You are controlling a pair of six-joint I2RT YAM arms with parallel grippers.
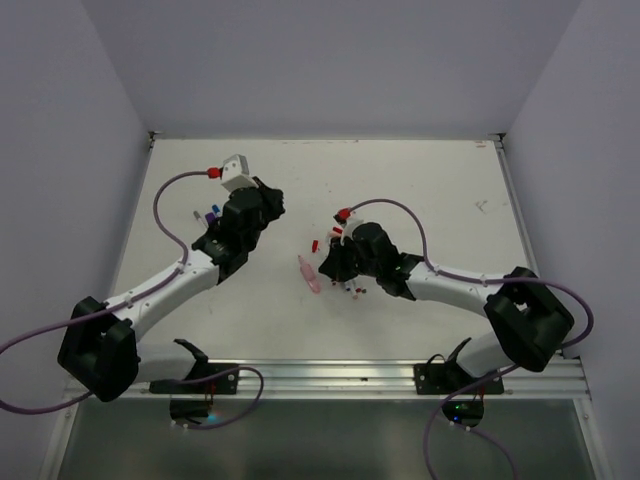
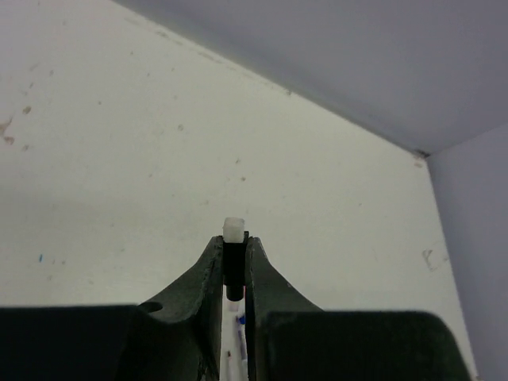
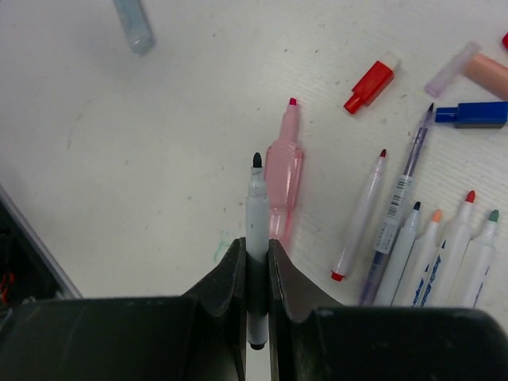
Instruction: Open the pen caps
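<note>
L pincer (image 2: 232,248) pinching black cap (image 2: 232,270), R pincer (image 3: 255,252) clamped on uncapped white pen (image 3: 255,208) — print on markers (image 3: 432,255) alongside unreadable

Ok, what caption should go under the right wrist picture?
Right gripper clamps an uncapped black-tipped pen near a pink highlighter and a loose red cap.

1. A white table (image 1: 400,190) is filling most of the view, and it is showing small marks and smudges.
2. Pale walls (image 1: 330,60) are standing around three of its sides.
3. A pink highlighter (image 3: 283,171) is lying flat on the table.
4. A white pen with a red tip (image 3: 361,218) is lying near it.
5. A clear purple pen (image 3: 401,198) is lying just beside that one.
6. Four more white pens (image 3: 432,254) are lying side by side, with black, orange, red and green tips.
</note>
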